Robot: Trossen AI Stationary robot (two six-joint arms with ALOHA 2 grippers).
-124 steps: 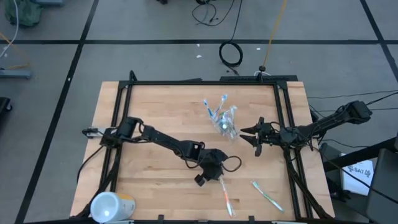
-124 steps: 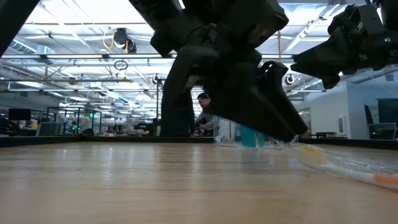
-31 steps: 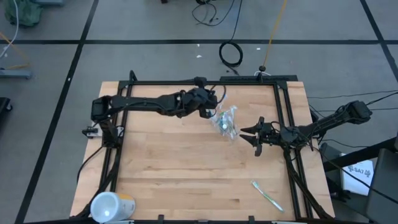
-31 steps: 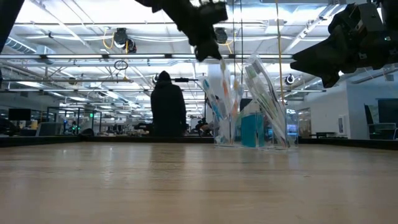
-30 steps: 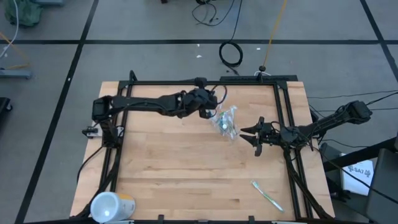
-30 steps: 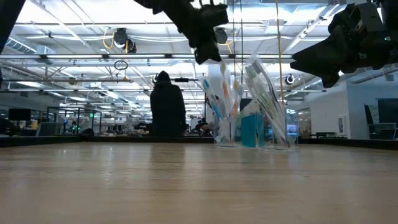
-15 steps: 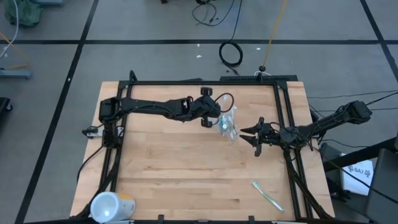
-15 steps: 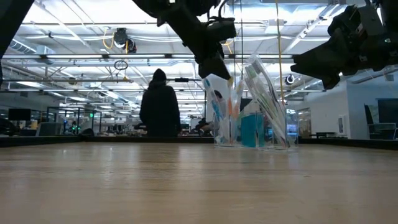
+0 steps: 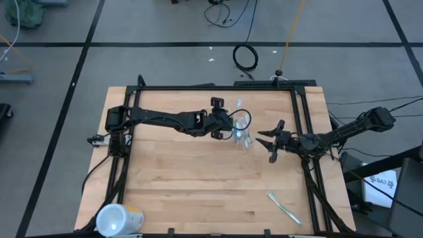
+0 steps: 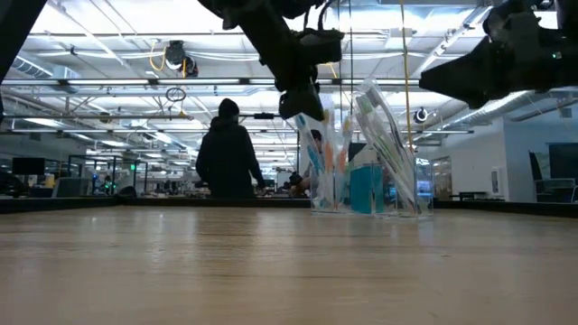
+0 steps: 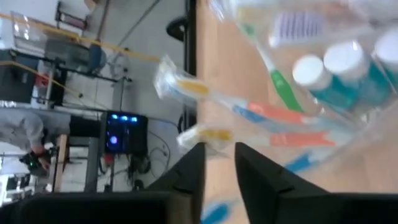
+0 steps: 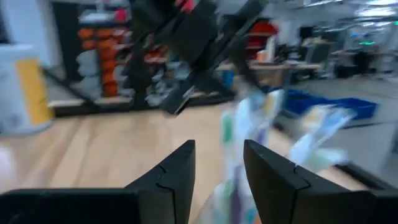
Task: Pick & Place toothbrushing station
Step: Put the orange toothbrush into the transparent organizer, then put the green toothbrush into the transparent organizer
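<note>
One green toothbrush (image 9: pixel 283 209) lies on worktop (image 9: pixel 178 192); left gripper (image 9: pixel 227 127) slightly parted over clear cup (image 9: pixel 242 127), seemingly empty; right gripper (image 9: pixel 267 144) spread nearby.

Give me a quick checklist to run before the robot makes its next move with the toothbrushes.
1. Cup upright on the table: ok.
2. Left gripper at the cup, fingers parted, orange brush in the cup just beyond them: ok.
3. Orange brush fully released: cannot tell.
4. Green brush not yet in the cup, lying near the front edge: not ok.
5. Right gripper open, beside the cup, free for that brush: ok.
</note>
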